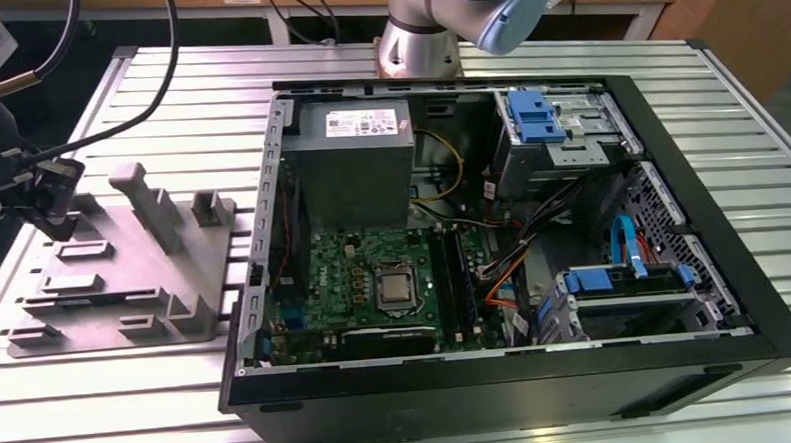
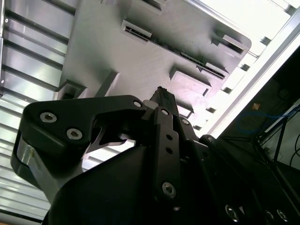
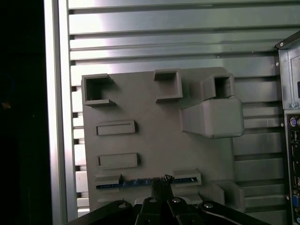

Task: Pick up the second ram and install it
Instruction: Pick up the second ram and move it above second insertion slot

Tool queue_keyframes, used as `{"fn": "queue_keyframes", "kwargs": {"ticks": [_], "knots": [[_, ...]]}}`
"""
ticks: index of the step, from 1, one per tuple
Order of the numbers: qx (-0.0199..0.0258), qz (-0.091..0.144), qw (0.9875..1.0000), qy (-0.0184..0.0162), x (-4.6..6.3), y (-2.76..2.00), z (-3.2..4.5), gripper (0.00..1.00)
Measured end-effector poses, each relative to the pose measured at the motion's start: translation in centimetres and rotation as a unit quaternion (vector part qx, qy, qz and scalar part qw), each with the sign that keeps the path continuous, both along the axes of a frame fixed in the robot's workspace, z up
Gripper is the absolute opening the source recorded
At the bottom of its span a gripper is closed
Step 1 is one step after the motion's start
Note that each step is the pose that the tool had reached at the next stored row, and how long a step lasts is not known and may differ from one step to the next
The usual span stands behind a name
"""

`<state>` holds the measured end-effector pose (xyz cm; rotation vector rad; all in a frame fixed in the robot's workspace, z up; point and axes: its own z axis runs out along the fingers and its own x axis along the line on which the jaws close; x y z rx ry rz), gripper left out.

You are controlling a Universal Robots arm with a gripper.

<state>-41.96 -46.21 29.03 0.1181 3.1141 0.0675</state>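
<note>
Ribbed aluminium bench [image 1: 110, 399] carries everything. On it, toward the exterior view's right, a black computer case [image 1: 510, 382] lies on its side with its panel off, the green motherboard [image 1: 365, 268] flat inside. The arm [image 1: 427, 25] rises behind the case. Beside the case, on the exterior view's left, sits a grey moulded fixture plate [image 1: 118, 294] with raised blocks and pockets.

Above that plate's far edge hang the fingers [image 1: 59, 228]. In both wrist views they are pressed together into one narrow dark tip [image 3: 161, 183] [image 2: 161, 96], with nothing pinched between them.

The second ram [image 3: 126, 183] stands on edge in a long slot of the fixture, held between two low grey blocks, and shows as a thin blue-green strip. In the first wrist view the tip lines up directly over the strip, a little off its middle. The tip does not touch the ram but stands clearly higher than it.
</note>
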Motion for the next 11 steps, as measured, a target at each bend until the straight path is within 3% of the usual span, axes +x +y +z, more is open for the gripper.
{"fn": "queue_keyframes", "kwargs": {"ticks": [11], "knots": [[0.0001,0.0,1.0,-0.0001,0.02,0.01,-0.07,0.11]]}}
